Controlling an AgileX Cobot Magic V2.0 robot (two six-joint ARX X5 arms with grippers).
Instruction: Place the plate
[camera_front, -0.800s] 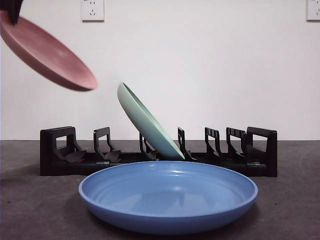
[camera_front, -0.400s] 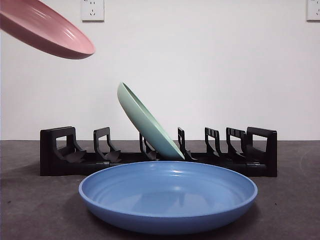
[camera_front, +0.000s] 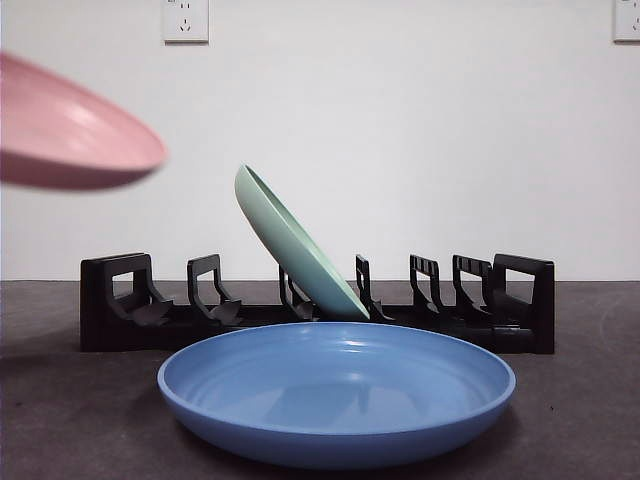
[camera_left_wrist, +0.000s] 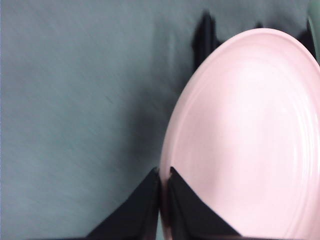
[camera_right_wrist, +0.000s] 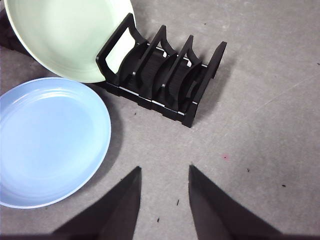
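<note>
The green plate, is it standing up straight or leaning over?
Leaning. The green plate sits in the black rack, its bottom edge in a slot and its top tipped sideways.

A blue plate (camera_front: 336, 392) lies flat on the table (camera_front: 60, 420); two wall sockets (camera_front: 185, 19) behind.

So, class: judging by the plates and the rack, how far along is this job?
Done: green plate leans in the rack. In hand: left hand grips the pink plate by its rim, above the rack's end. Left: setting it down; blue plate lies on the table.
</note>
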